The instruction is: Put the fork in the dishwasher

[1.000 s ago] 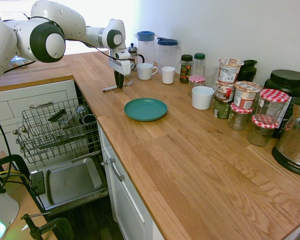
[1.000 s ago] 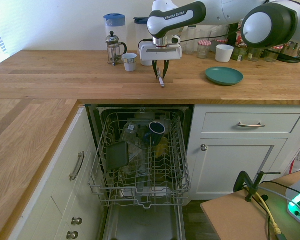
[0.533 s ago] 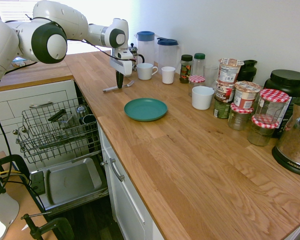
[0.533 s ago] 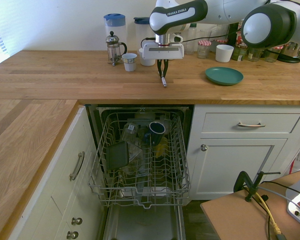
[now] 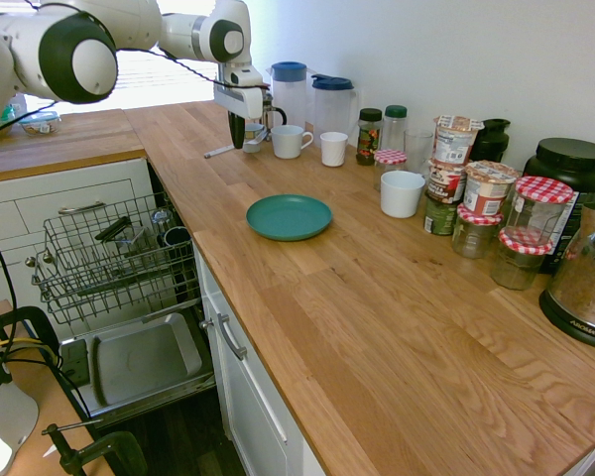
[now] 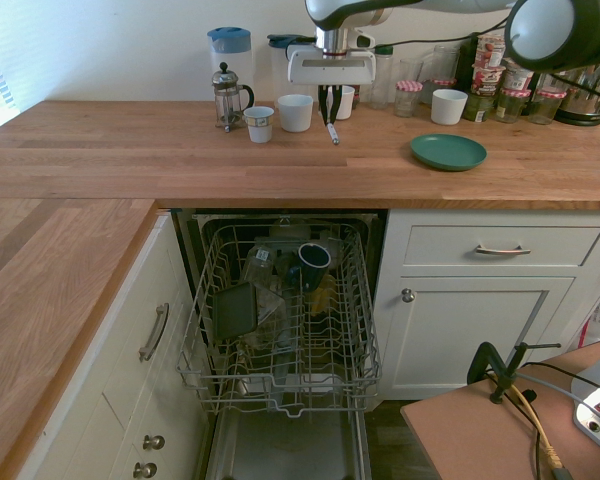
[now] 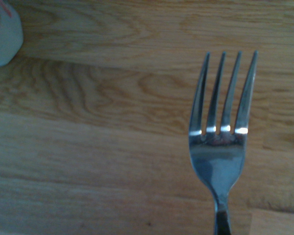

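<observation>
The fork (image 5: 221, 152) is riding in the air above the wooden worktop (image 5: 377, 297), pinched at mid-length by the gripper (image 5: 237, 142); its long axis is lying close to level, the handle poking out toward the worktop's front edge in the first exterior view, and the tines (image 7: 224, 93) are showing sharp and clean in the wrist view with only wood grain beneath them; in the second exterior view the fork (image 6: 332, 133) is showing as a short silver stub below the narrow-closed fingers, clear of the surface; the gripper (image 6: 330, 118) is hanging just beside the white mugs (image 6: 296, 112) and the French press (image 6: 227, 96), so it is working in a crowded corner; now the relation that matters: the dishwasher (image 6: 280, 320) is sitting open below and in front of the worktop's edge, its wire rack (image 5: 109, 260) pulled out over the dropped door (image 5: 144, 362), and the rack is lying well apart from the fork, lower and out past the worktop edge; I'm judging the carry to be outward over that edge, then down; the rack is already holding a dark cup (image 6: 314, 262) and other pieces, so a free slot wants choosing, and the level fork may need tipping to slip between the wires.
</observation>
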Available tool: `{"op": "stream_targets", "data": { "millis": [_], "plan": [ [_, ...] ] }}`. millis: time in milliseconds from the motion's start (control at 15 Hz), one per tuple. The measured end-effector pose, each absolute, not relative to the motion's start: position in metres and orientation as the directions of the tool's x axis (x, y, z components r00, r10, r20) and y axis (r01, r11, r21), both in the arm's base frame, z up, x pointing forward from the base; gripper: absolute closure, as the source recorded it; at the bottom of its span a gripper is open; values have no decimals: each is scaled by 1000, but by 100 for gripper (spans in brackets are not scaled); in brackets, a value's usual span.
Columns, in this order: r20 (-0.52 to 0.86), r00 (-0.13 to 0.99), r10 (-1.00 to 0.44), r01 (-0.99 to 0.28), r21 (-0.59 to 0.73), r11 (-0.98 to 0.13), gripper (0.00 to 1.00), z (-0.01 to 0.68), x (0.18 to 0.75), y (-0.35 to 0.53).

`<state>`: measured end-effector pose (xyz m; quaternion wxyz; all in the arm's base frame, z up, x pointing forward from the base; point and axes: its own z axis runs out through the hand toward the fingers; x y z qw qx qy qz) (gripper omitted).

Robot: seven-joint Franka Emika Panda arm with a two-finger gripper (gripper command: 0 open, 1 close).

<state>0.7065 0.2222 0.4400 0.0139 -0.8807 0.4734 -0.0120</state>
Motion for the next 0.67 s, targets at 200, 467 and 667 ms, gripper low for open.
{"op": "stream_targets", "data": {
  "millis": [200,467,667],
  "plan": [
    [20,538,-843,-842,-24,-538,100,463,669,243],
    [47,468,-882,-880,-62,-471,100,444,623,288],
    [80,402,-912,-906,-110,-409,100,409,587,323]
  ]
}}
